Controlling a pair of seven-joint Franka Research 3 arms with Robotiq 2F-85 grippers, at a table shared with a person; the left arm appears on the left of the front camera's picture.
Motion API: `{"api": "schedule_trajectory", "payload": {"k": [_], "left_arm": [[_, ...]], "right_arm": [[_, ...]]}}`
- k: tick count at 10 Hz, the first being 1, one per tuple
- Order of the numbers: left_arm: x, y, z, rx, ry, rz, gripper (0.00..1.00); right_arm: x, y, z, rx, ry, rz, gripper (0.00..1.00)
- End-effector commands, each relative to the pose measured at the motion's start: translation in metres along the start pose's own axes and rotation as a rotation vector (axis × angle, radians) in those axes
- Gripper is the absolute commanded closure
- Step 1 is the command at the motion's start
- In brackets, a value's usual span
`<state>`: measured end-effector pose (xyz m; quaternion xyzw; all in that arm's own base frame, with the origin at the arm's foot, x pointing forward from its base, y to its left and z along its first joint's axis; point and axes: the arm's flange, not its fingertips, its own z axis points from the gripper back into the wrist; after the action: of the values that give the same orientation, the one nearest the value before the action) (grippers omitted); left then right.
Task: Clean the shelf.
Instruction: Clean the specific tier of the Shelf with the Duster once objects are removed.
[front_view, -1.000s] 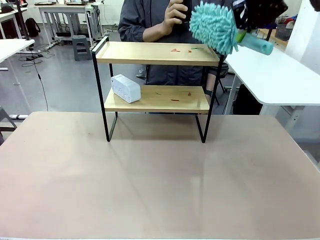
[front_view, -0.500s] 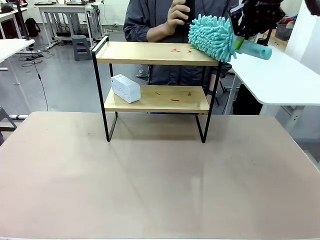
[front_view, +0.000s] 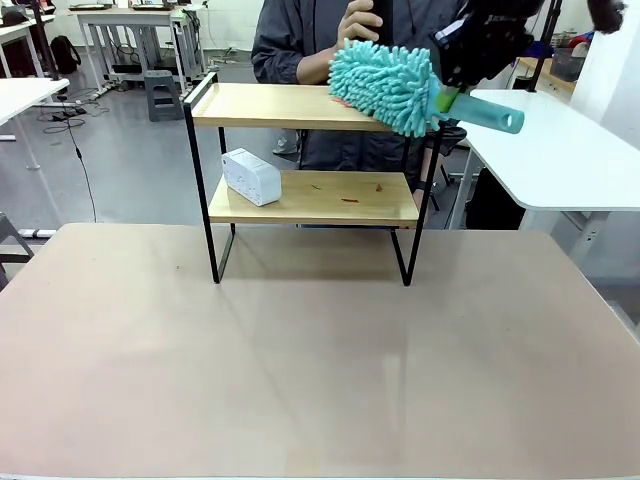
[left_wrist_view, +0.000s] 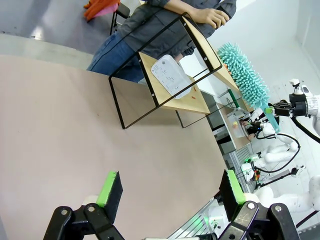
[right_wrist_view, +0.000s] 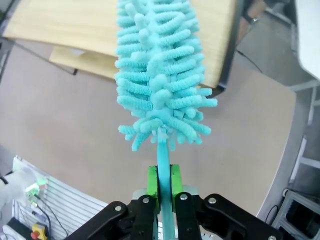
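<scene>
My right jaws are clenched on the handle of the duster. The arm reaches in high from the right, and the duster's fluffy head lies over the right end of the top board of the shelf. The shelf stands at the far side of the counter. My left jaws hang released above the counter.

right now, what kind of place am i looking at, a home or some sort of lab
Most likely a robotics lab or workshop, not a home: white work tables stand in rows behind, cables trail over the grey floor, and the right gripper holds a duster at the shelf.
</scene>
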<state>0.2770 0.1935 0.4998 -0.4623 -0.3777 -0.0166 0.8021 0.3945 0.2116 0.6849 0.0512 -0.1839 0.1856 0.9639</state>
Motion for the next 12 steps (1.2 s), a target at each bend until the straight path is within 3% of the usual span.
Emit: {"api": "schedule_trajectory", "payload": {"k": [1, 2, 3, 4, 5, 6, 8, 11, 12], "left_arm": [[0.0, -0.001, -0.002, -0.014, -0.016, -0.018, 0.0], [0.0, -0.001, -0.002, -0.014, -0.016, -0.018, 0.0], [0.0, -0.001, -0.002, -0.014, -0.016, -0.018, 0.0], [0.0, -0.001, -0.002, -0.014, -0.016, -0.018, 0.0], [0.0, -0.001, -0.002, -0.014, -0.016, -0.018, 0.0], [0.0, -0.001, -0.002, -0.014, -0.016, -0.018, 0.0], [0.0, -0.001, -0.002, -0.014, -0.016, -0.018, 0.0], [0.0, -0.001, -0.002, -0.014, -0.016, -0.018, 0.0], [0.0, -0.001, -0.002, -0.014, -0.016, -0.018, 0.0]], "right_arm": [[-0.001, -0.008, 0.009, 0.079, 0.001, 0.07, 0.88], [-0.003, -0.006, 0.009, 0.088, -0.009, 0.128, 0.88], [-0.011, -0.003, 0.01, 0.07, 0.029, 0.256, 0.88], [-0.023, 0.001, 0.013, 0.131, 0.107, 0.445, 0.88], [-0.036, 0.001, 0.018, 0.265, 0.174, 0.621, 0.88], [-0.043, -0.007, 0.024, 0.42, 0.184, 0.689, 0.88], [-0.044, -0.03, 0.023, 0.571, 0.144, 0.642, 0.88], [-0.051, -0.054, 0.019, 0.636, 0.114, 0.558, 0.88], [-0.06, -0.075, 0.023, 0.692, 0.036, 0.459, 0.88]]}}
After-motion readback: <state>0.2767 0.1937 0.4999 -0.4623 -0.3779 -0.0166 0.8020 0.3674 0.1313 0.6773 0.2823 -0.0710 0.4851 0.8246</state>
